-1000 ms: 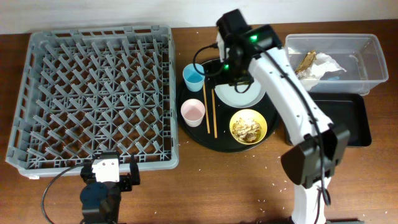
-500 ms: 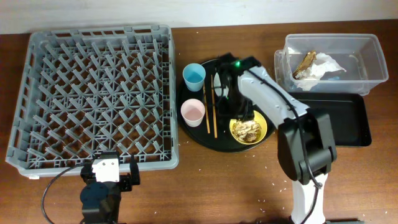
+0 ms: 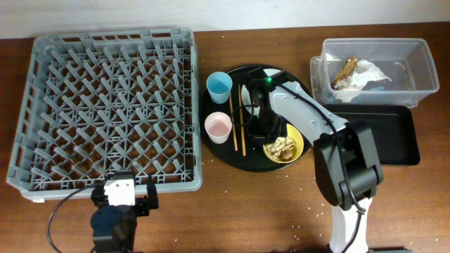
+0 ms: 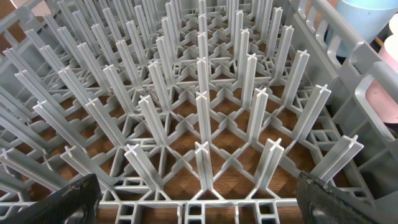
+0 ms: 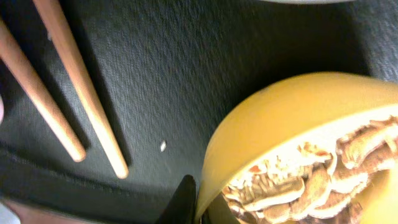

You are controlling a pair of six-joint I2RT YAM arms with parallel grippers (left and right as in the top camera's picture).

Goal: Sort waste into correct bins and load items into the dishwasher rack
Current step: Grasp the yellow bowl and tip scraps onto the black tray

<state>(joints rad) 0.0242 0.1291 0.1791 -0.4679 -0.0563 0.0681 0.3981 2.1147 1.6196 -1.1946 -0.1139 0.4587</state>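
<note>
My right gripper is shut on the left rim of the yellow bowl, one finger outside the wall and one inside. Up close, the bowl holds beige-brown food scraps and my right gripper pinches its edge. The chopsticks lie left of the bowl on the round black tray, beside the blue cup and pink cup. The plate is mostly hidden under my right arm. My left gripper is open at the dishwasher rack's near edge.
The clear tub at the back right holds the white tissue and wrapper scrap. The flat black tray sits in front of it. In the left wrist view, rack pegs fill the space ahead of my left gripper.
My right gripper came down from over the plate to the bowl's left side and closed on its rim. The left arm has not moved.
</note>
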